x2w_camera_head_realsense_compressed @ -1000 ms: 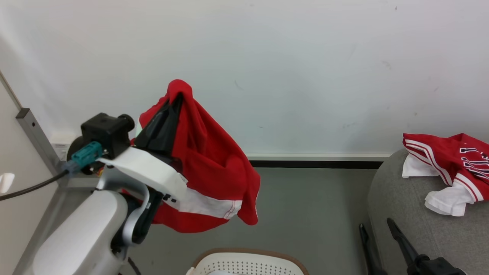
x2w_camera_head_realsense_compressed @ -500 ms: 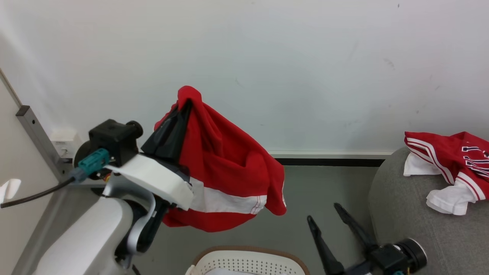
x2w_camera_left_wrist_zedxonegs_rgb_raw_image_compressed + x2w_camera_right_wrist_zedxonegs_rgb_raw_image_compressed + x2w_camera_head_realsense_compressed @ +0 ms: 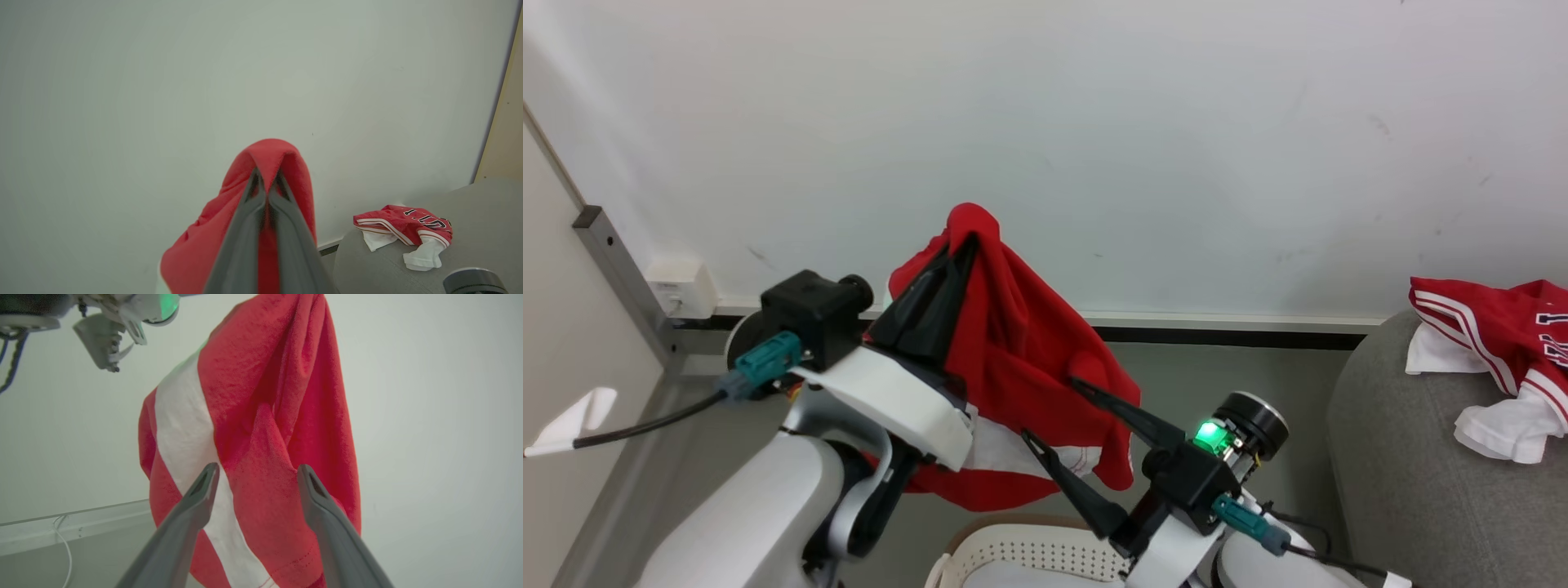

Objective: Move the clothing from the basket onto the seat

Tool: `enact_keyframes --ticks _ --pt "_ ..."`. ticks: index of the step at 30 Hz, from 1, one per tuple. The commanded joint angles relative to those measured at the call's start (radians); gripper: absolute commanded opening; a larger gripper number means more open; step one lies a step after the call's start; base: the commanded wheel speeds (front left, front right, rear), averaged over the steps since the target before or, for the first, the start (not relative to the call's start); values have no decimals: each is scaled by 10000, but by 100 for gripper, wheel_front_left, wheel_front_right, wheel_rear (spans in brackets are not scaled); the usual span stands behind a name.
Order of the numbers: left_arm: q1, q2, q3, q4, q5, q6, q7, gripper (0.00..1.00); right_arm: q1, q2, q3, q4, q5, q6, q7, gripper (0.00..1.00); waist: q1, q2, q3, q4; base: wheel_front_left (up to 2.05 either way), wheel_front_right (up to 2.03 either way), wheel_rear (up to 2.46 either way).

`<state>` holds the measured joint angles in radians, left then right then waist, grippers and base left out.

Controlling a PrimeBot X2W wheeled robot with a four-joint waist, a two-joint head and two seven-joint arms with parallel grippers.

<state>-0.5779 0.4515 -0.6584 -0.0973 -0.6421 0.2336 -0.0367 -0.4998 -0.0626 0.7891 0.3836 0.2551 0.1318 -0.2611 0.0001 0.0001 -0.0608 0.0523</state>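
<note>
The left hand point(image 3: 964, 245), clamped on a fold, holds a limp red garment point(image 3: 1029, 351) above the basket point(image 3: 1013, 551); the right hand point(image 3: 1049, 407), fingers spread wide, sits at its hanging hem (light, floppy cloth, likely best gathered by a bunched fold).

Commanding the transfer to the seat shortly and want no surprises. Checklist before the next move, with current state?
1. Left tool shut on the soft red garment with a white band: ok.
2. Right tool open, fingers straddling the garment's hanging fold: ok.
3. Right tool touching the cloth: cannot tell.
4. Hem clear of the cream-white perforated plastic basket: ok, it hangs above the rim.
5. Bare room on the large grey fabric seat, beside the red lettered garment lying there: ok.
6. Basket emptied: cannot tell, its inside is mostly out of frame.
</note>
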Motion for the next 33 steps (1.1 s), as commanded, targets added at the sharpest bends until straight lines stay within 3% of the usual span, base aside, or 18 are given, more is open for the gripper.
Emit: enact_keyframes --ticks 1,8,21,22,23,24,25,33 --pt "-41 -33 -27 48 32 -33 -50 0 -268 -6 30 138 122 -22 -18 100 -1 -1 18 69 0 0 0" --pt "-254 -418 -435 243 64 -247 24 0 -1342 142 305 1200 324 -22 -18 100 -1 -1 9 425 0 0 0" --pt "-425 -1040 -933 637 -61 -533 -58 0 -2446 136 1516 2671 1783 -22 -17 100 -1 -1 -5 735 0 0 0" --pt "-430 -1050 -942 654 -78 -548 -68 0 -2531 135 1692 2804 1932 -22 -18 93 -1 -1 -2 736 0 0 0" --pt "-439 -1062 -949 670 -93 -553 -82 0 -2623 135 1859 2905 2118 -24 -10 43 -1 -1 3 735 0 0 0" --pt "-445 -1072 -955 685 -96 -551 -94 0 -2715 144 2009 2906 2297 -22 -10 4 -1 -1 9 733 0 0 0" --pt "-450 -1079 -954 694 -113 -555 -110 0 -2802 146 2022 2899 2431 -22 -12 0 -1 -1 16 726 0 0 0" --pt "-335 -974 -892 779 -172 -523 -207 0 -2743 137 1508 2692 2708 -24 -15 0 -1 -1 48 639 0 0 0"
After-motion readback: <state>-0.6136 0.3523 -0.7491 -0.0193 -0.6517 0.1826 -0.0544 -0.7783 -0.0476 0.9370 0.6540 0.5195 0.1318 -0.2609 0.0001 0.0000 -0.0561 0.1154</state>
